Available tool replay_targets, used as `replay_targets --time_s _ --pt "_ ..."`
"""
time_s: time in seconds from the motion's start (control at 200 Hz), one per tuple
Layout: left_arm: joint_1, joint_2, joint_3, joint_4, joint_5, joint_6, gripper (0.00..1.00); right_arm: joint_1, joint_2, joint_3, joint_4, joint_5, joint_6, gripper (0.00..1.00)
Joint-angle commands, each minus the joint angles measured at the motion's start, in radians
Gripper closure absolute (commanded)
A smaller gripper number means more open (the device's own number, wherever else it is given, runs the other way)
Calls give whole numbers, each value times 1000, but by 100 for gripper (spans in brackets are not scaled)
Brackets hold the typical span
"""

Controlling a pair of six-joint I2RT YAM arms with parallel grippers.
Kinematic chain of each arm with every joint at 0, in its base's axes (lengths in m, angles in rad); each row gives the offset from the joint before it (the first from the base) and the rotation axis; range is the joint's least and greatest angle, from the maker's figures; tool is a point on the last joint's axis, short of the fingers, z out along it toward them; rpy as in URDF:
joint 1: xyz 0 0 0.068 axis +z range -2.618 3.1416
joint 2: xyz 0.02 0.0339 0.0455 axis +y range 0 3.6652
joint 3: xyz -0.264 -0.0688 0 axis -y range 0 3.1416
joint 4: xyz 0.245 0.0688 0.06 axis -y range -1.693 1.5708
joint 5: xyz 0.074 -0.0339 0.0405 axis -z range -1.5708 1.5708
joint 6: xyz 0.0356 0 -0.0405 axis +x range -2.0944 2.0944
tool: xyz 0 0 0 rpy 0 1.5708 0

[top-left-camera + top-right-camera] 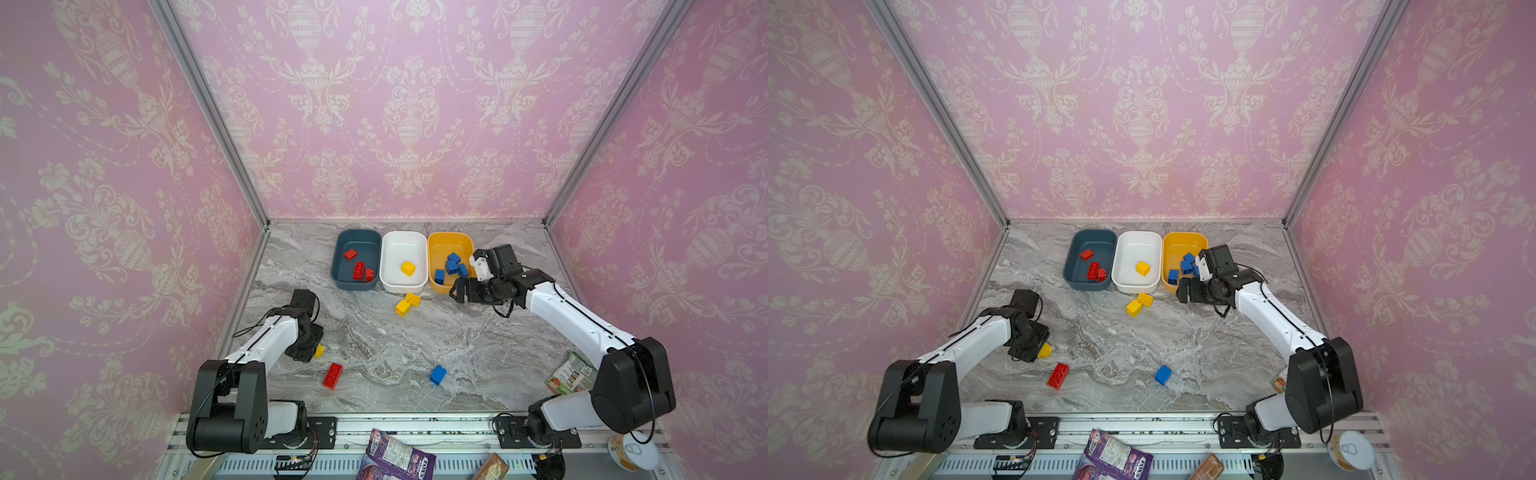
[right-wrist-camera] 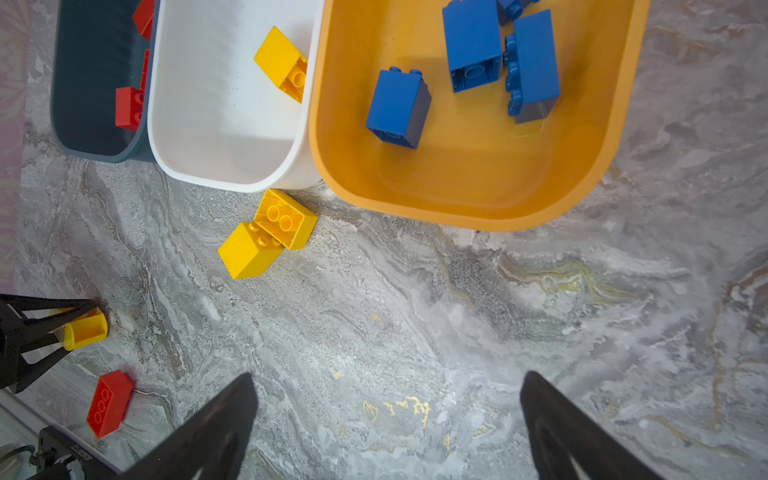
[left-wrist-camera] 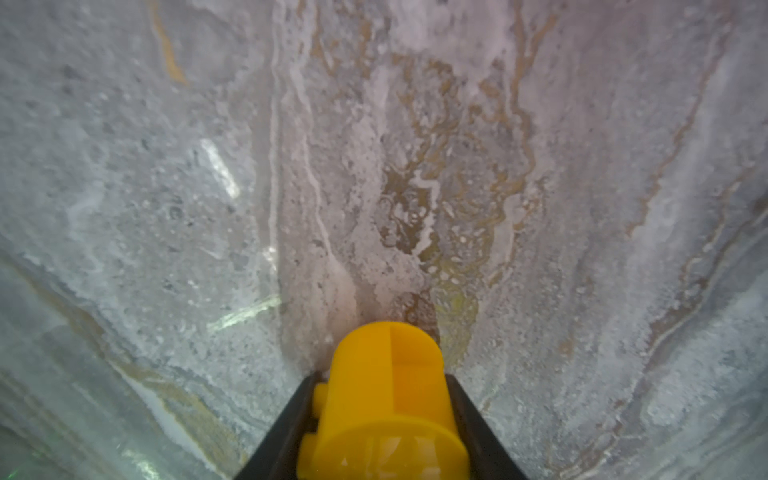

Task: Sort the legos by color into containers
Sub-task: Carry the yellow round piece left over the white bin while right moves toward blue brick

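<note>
Round yellow plastic lego piece (image 3: 390, 407) sits pinched in left claw (image 3: 383, 378), right claw (image 2: 387, 373) gaping, empty; best: lift straight, carry level, release low over white plastic tub (image 1: 401, 247).

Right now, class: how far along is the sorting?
Done: red bricks in teal tub, one yellow brick in white tub, blue bricks in orange tub. In hand: left jaws grip round yellow piece. Left on table: two yellow bricks, red brick, blue brick.
</note>
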Motion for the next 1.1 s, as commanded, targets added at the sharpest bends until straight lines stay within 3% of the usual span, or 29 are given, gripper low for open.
replay_targets --time_s 0.0,0.19,0.58,0.911,1.096 --pt "6 -44 20 7 3 41 57 8 -45 -31 -13 15 27 0" --pt "-40 -84 79 18 -25 84 60 8 -73 -73 -9 20 39 0" --pt "-262 14 351 44 -129 173 61 8 -115 -105 -14 26 52 0" --pt "-418 265 648 178 -178 373 61 11 -130 -118 -4 21 64 0" --pt "-456 445 807 251 -123 465 61 17 -139 -116 -10 27 69 0"
